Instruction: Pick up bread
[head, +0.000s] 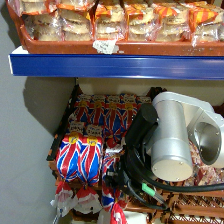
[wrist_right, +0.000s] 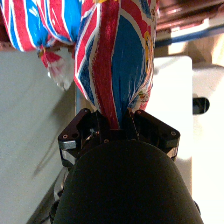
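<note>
The bread (head: 79, 158) is a loaf in a glossy red, white and blue Union Jack bag with a yellow band at its top, at the front left of the middle shelf. My right gripper (head: 113, 175) reaches it from the right, mostly hidden behind the black wrist. In the right wrist view the bread (wrist_right: 116, 60) fills the middle, and the gripper (wrist_right: 118, 124) is shut on the bag's pinched end. The black fingers (wrist_right: 80, 132) press in from both sides. A second flag-printed loaf (wrist_right: 45, 20) lies beside it.
More Union Jack loaves (head: 107, 112) are stacked at the back of the shelf. A blue shelf edge (head: 115, 66) runs overhead, with packs of pale buns (head: 110, 22) in a brown tray. Brown lattice crates (head: 200, 206) sit lower right.
</note>
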